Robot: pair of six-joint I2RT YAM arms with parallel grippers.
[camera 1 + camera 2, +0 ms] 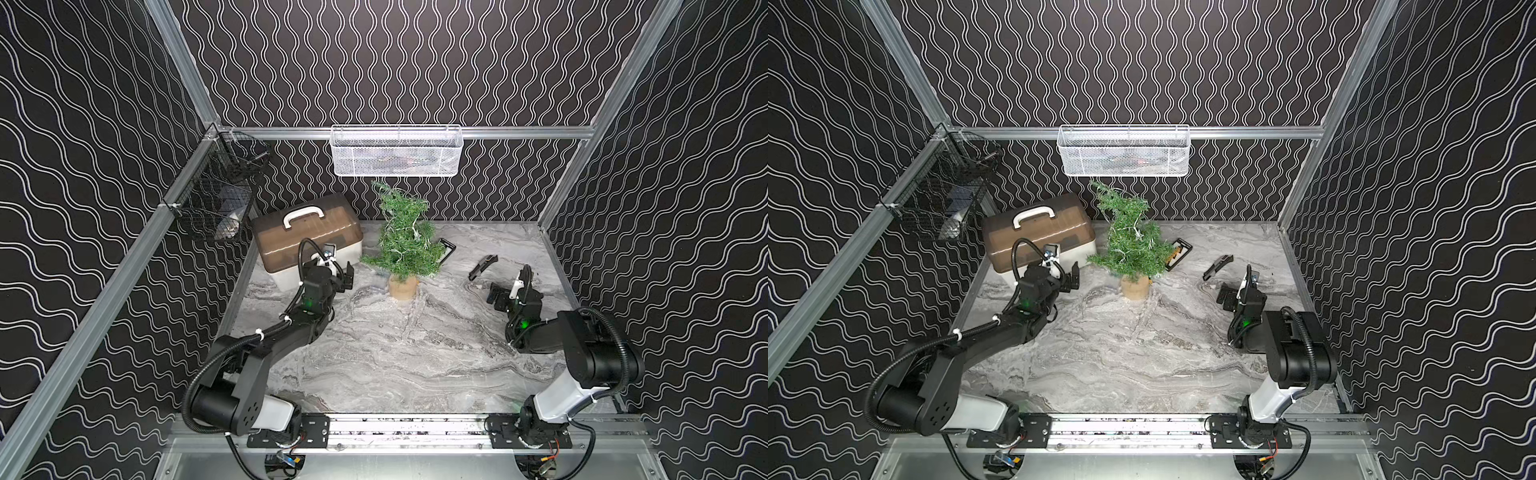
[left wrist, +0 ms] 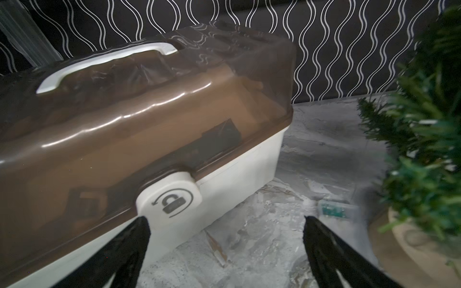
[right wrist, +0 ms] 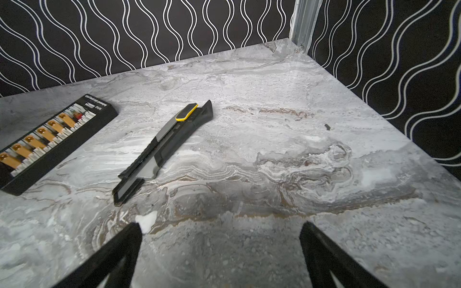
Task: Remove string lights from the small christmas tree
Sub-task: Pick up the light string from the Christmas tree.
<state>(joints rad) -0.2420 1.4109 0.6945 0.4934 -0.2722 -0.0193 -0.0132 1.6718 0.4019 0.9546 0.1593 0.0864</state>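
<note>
- The grey marble-patterned tabletop (image 1: 415, 357) carries everything listed here.
- At my left rear sits a white plastic storage box with a translucent brown lid (image 1: 305, 243).
- Just beside it, the small green christmas tree (image 1: 405, 245) stands on its tan burlap-wrapped base (image 1: 402, 286).
- Behind the tree, to my right, lies a flat black tray of gold-coloured pieces (image 3: 50, 142) — branches partly hide it in both top views.
- Farther right, apart from the tray, a black-and-grey utility knife with a yellow slider (image 3: 164, 147) lies flat.
- A small clear case with green inside (image 2: 335, 208) lies by the tree's base — too blurred to name.
</note>
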